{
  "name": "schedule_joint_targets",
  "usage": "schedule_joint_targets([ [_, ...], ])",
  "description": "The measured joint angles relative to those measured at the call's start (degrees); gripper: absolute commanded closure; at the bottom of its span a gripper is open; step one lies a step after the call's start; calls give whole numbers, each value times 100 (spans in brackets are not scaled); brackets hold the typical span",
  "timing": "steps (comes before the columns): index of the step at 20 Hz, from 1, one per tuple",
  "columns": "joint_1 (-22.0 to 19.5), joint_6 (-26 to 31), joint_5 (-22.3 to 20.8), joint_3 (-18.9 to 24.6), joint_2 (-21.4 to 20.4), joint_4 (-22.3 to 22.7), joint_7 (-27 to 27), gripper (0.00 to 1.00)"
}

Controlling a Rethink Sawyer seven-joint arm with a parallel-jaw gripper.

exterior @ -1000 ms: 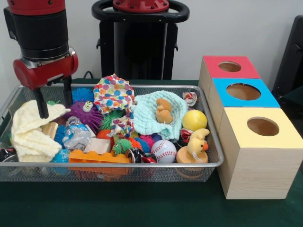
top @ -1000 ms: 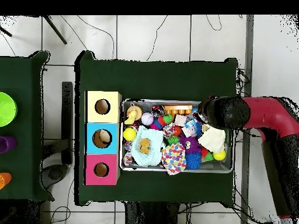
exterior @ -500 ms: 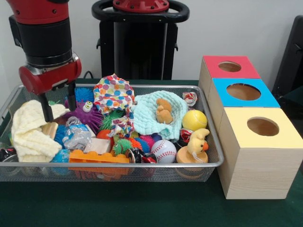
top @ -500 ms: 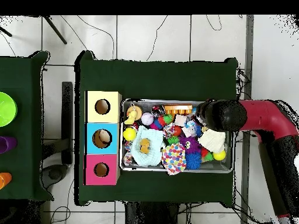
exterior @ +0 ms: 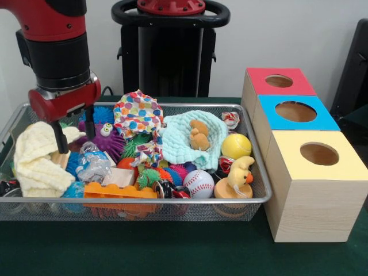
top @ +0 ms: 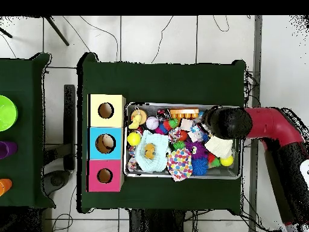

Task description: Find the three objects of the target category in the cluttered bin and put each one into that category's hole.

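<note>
**Claw shifted over the crinkled plastic piece; nothing gripped.**

The table (exterior: 172,253) carried the bin (exterior: 172,200), with the three boxes just beside it; the hole (exterior: 295,111) lay in the middle, blue-topped box, well apart from the arm. Against the frames of one second and half a second earlier, the claw (exterior: 75,129) had moved sideways off the cream cloth (exterior: 34,161), towards the purple spiky ball (exterior: 103,138), and hung with its fingers spread and empty. One of the three objects, a crinkled clear plastic piece (exterior: 94,164), lay in the bin directly below and in front of the claw, near the cream cloth. The shift suggested alignment for a first pick; no object had yet reached the hole. The other two objects could not be identified.
</note>
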Motion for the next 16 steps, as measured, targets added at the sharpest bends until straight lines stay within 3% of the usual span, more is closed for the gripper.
schedule_joint_targets([
  [16,63,-74,-49,-224,146,67,0,0],
])
